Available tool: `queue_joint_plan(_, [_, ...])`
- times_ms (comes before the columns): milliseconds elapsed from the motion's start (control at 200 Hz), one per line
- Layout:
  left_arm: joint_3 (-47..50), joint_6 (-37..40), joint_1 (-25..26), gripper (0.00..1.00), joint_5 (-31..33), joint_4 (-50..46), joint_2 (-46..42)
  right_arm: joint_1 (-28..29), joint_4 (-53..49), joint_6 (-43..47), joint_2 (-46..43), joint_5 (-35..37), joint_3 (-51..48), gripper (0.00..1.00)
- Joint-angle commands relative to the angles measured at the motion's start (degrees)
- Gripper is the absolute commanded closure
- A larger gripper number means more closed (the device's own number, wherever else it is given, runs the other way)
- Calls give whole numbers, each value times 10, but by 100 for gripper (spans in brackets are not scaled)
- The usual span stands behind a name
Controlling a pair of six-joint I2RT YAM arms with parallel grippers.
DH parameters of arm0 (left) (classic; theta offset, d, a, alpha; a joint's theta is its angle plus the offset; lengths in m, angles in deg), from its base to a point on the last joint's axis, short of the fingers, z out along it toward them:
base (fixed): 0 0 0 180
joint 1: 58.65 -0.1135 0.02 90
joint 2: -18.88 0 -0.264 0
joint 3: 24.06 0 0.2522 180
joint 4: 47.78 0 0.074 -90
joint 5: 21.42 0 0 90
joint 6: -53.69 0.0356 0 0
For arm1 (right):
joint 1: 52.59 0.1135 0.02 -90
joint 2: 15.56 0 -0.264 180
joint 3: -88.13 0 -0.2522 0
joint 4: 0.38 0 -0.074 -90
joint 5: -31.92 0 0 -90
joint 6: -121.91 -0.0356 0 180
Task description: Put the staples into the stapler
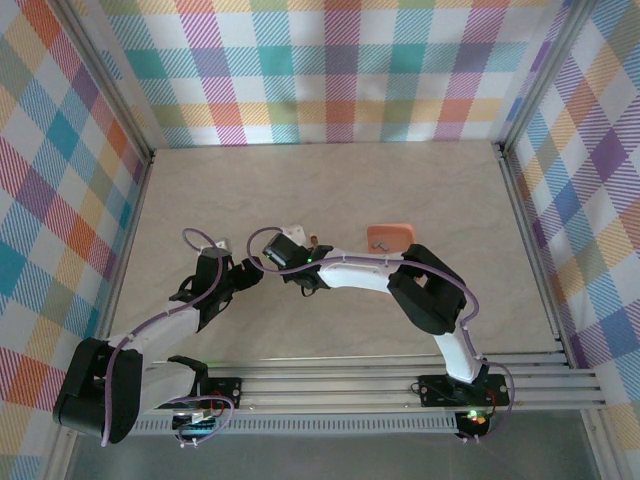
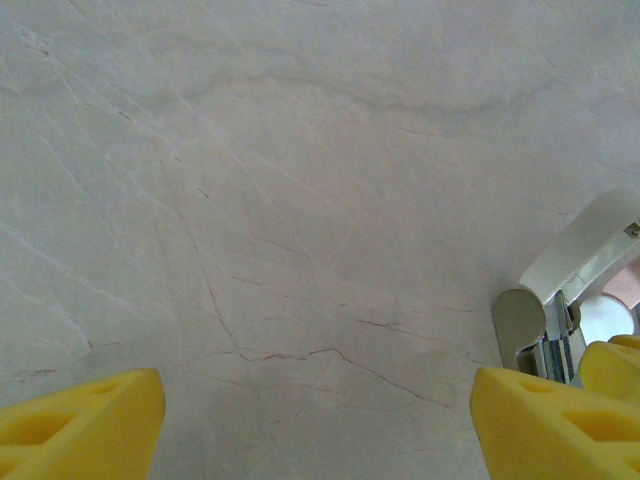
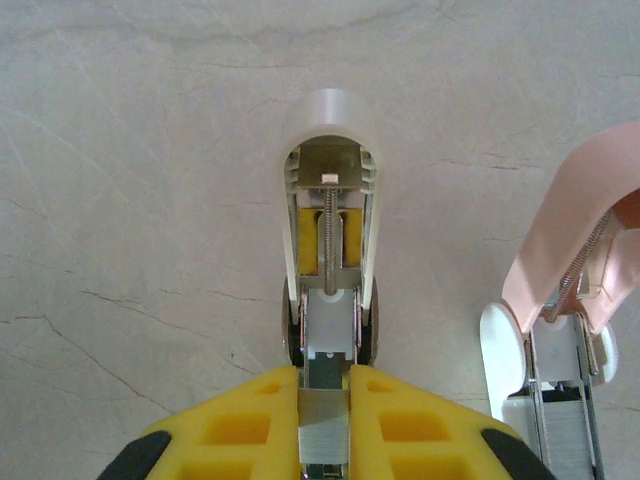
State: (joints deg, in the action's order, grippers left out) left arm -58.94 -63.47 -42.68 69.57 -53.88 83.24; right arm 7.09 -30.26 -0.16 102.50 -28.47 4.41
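In the right wrist view my right gripper (image 3: pixel 325 378) is shut on a grey strip of staples (image 3: pixel 324 425), held between its yellow fingers. The strip sits right at the near end of the stapler's (image 3: pixel 329 210) metal channel. That stapler lies open on the table, its white lid flipped away from me and its spring showing. From above, my right gripper (image 1: pixel 292 246) is at mid-table over the stapler (image 1: pixel 296 231). My left gripper (image 1: pixel 226 263) hovers just left of it, open and with nothing between its fingers (image 2: pixel 85 425). The white stapler (image 2: pixel 585 255) shows at the right edge of the left wrist view.
A second open stapler with a pink lid (image 3: pixel 575 260) lies close to the right, staples in its channel. An orange tray (image 1: pixel 390 237) stands further right. Aluminium rails and checked walls border the marble table (image 1: pixel 330 180), whose far half is bare.
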Motion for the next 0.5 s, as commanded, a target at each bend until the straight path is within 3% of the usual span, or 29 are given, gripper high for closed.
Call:
queue_joint_plan(0, [6,12,-4,20,2,13,-9,4,-8,8,-20,15,6,84])
queue_joint_plan(495, [6,14,-4,20,4,13,-11,5,-21,-3,-3,13,9,84])
